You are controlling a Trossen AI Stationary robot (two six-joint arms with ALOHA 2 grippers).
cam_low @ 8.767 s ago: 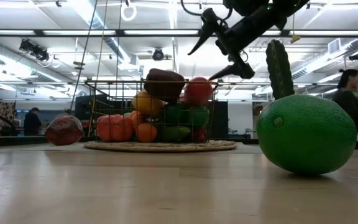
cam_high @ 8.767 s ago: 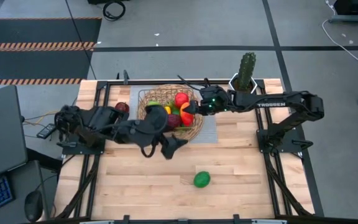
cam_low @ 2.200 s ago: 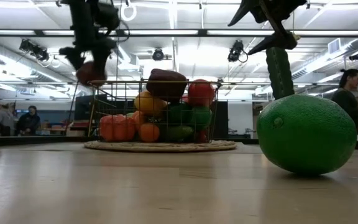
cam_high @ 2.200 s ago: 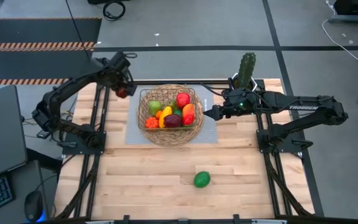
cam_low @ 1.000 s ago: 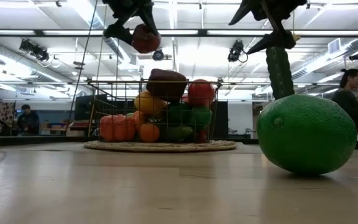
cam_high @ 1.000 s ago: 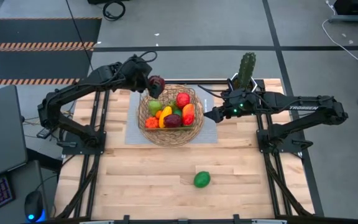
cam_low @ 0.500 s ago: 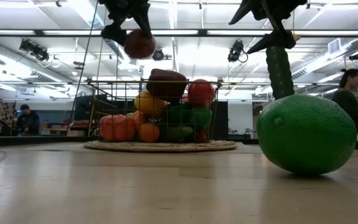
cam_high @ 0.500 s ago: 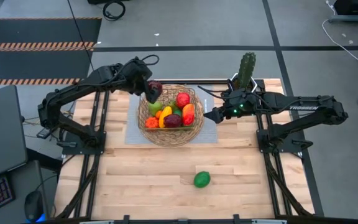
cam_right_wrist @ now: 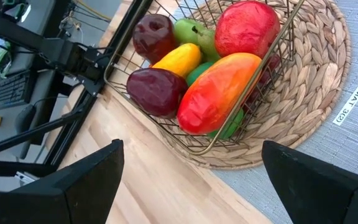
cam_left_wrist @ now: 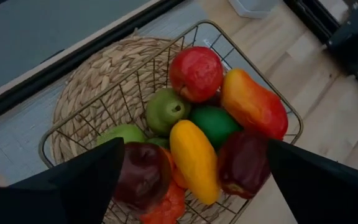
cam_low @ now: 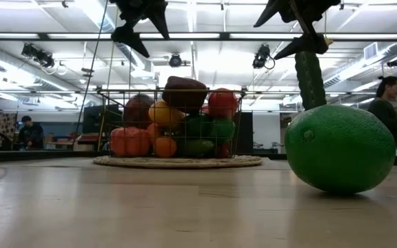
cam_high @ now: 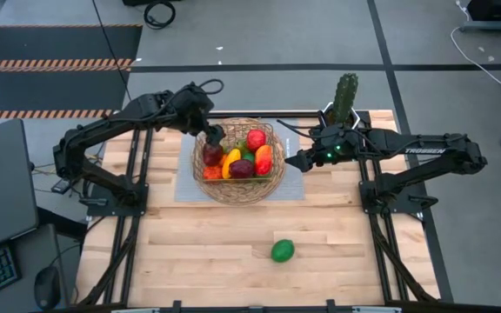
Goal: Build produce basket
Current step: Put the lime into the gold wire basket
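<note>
Dropped from the spread left pincer [cam_high: 214,132], the dark apple [cam_high: 212,155] lies half-hidden behind basket [cam_high: 233,187] wires.

Wire basket [cam_right_wrist: 229,134] — piled produce [cam_right_wrist: 219,93]

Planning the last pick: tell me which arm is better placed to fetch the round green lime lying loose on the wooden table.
Probably the right: its open gripper waits beside the basket, on the lime's side. The left gripper, open, hangs over the basket.
</note>
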